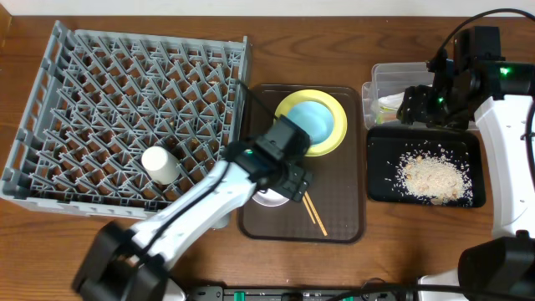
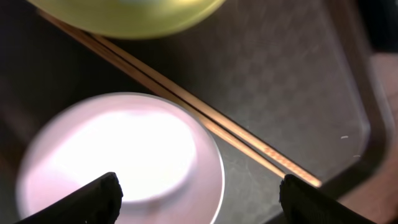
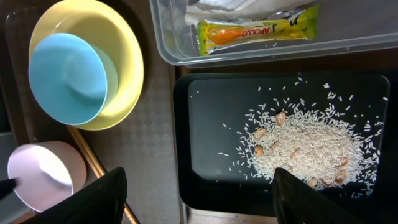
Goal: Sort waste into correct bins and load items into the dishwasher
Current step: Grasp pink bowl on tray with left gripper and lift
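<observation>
My left gripper is open low over the pinkish-white bowl, one finger over the bowl and the other beyond its rim. The chopsticks lie beside the bowl. The light-blue bowl sits in the yellow plate. My right gripper is open and empty above the black tray, which holds rice crumbs. The clear tub holds the green-and-orange sachet and a white napkin. The grey dish rack stands at the left.
The dark brown serving tray carries the plate, the bowls and the chopsticks. A white cup stands in the rack near its front. The clear tub and black tray sit right of the serving tray.
</observation>
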Tool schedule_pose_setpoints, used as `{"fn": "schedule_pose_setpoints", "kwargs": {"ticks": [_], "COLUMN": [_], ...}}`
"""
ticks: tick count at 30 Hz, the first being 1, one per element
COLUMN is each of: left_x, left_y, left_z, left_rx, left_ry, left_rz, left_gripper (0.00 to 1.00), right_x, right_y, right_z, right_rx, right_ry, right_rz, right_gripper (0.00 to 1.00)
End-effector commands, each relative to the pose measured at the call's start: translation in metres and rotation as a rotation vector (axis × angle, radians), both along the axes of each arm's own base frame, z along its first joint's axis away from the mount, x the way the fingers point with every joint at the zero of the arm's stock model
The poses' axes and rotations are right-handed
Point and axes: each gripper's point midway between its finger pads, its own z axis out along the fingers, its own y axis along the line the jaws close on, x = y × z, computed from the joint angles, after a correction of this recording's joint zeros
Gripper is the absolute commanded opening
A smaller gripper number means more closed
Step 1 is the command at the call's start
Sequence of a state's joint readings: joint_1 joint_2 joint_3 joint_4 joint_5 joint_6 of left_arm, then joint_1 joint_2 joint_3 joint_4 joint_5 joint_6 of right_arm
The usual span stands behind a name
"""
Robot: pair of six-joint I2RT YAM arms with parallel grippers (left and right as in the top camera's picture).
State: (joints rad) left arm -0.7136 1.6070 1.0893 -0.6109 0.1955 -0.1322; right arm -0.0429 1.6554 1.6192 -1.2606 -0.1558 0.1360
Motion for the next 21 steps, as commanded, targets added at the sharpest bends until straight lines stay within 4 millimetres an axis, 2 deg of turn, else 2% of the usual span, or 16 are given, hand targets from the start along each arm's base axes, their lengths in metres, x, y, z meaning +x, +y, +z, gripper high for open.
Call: {"fn": "schedule_pose_setpoints", "kwargs": {"ticks": [1, 5, 9, 11, 13, 18, 21], "left_x": [0.0, -0.008, -0.017, -0.017, -0.016, -0.013, -0.008], "left_y": [-0.008, -0.02, -0.024, -0.025, -0.026, -0.026, -0.025], "left_z": [-0.022, -0.05, -0.065, -0.065, -0.063, -0.053, -0.046], "left_rx": [0.049, 0.08, 0.108, 0.108, 0.101, 0.088, 0.089], "left_ry": [0.017, 0.055, 0.081, 0.081, 0.073, 0.048, 0.015], "left_rz": [-0.021, -0.055, -0.082, -0.084, -0.084, -0.08, -0.072], "left_gripper": [0.82, 0.78, 0.6, 0.47, 0.39, 0.33, 0.15], "right_x": [0.002, 0.002, 0.002, 0.002, 0.002, 0.002, 0.001], "right_y": [-0.003, -0.003, -0.003, -0.003, -0.003, -0.003, -0.003], "right_z": [0.007, 0.007, 0.007, 0.007, 0.007, 0.007, 0.007], "right_rx": [-0.005, -0.005, -0.005, -0.006, -0.005, -0.005, -0.005], "right_ry": [-0.021, -0.021, -0.02, -0.02, -0.02, -0.018, -0.018], "right_rz": [-0.021, -0.021, -0.021, -0.021, -0.021, -0.021, -0.021], "right_gripper": [0.73, 0.72, 0.72, 0.72, 0.72, 0.72, 0.72]}}
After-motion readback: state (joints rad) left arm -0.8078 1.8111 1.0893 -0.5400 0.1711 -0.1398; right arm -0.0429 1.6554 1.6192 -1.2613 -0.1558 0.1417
